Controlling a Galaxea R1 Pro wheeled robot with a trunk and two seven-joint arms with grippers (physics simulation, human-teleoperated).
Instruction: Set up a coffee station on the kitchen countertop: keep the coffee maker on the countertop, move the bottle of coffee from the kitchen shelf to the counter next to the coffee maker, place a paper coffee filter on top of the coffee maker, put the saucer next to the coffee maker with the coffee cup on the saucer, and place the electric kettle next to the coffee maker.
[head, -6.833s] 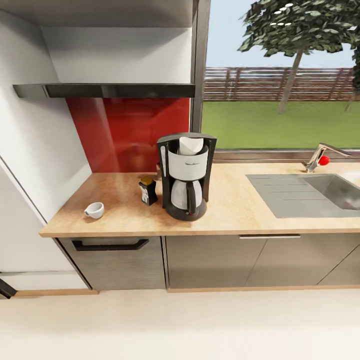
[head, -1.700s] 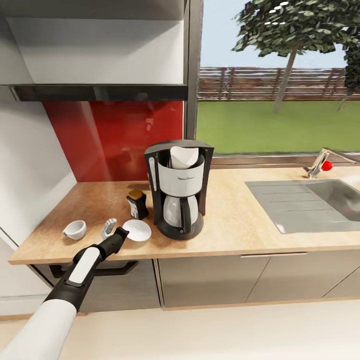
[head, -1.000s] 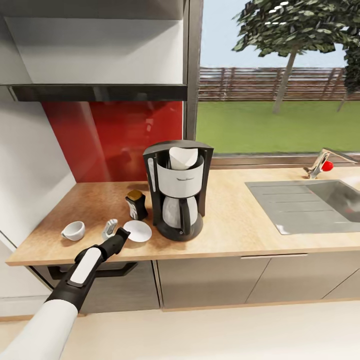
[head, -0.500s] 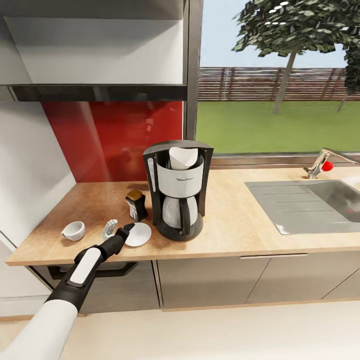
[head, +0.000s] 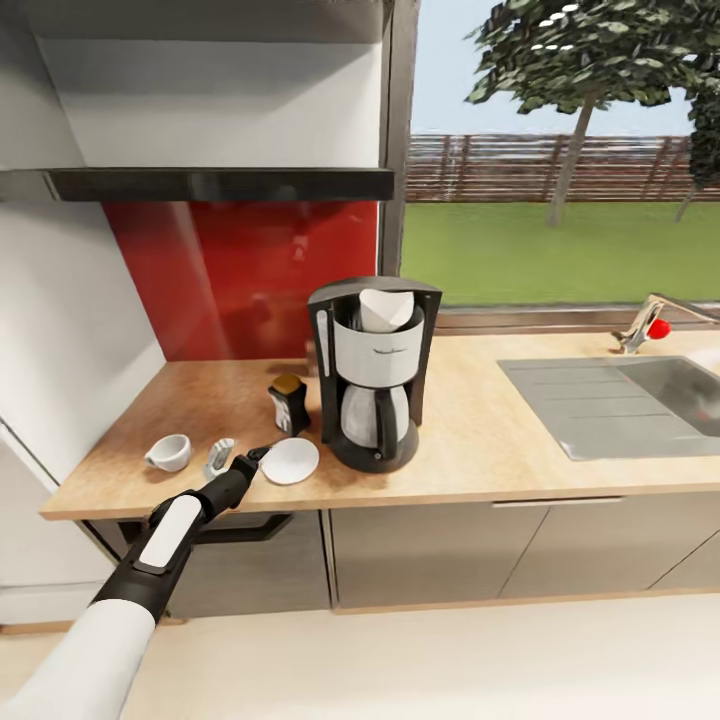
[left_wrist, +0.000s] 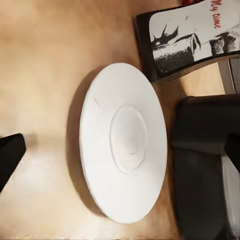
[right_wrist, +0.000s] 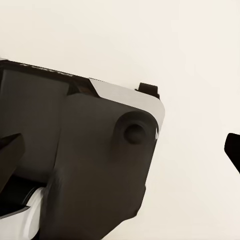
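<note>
Table: the long tan wood-grain table (head: 480, 440) carried everything I could see of the station.
Saucer: the small flat round white saucer (head: 290, 461) lay flat on the table, just beside the base of the tall black drip coffee maker with its silver carafe (head: 375, 375); in my left wrist view the saucer (left_wrist: 125, 150) sat apart from both fingertips.
Bottle: the small dark bottle of coffee with a gold-tan cap (head: 291, 403) stood behind the saucer, close to the coffee maker's left side.
Cup: the small white ceramic cup with 1 loop handle (head: 168, 452) rested on the table well left of the saucer, not on it.
Left pincer: my left pincer (head: 236, 460) hung low over the table at the saucer's left edge, spread wide and gripping nothing.
Right pincer: my right wrist view showed 2 dark fingertips far apart with nothing between them.
Handling: I judged the saucer light, stiff, glossy and breakable, with too thin a rim to pinch easily; the cup looked equally fragile, best taken across its rim or wall.
</note>
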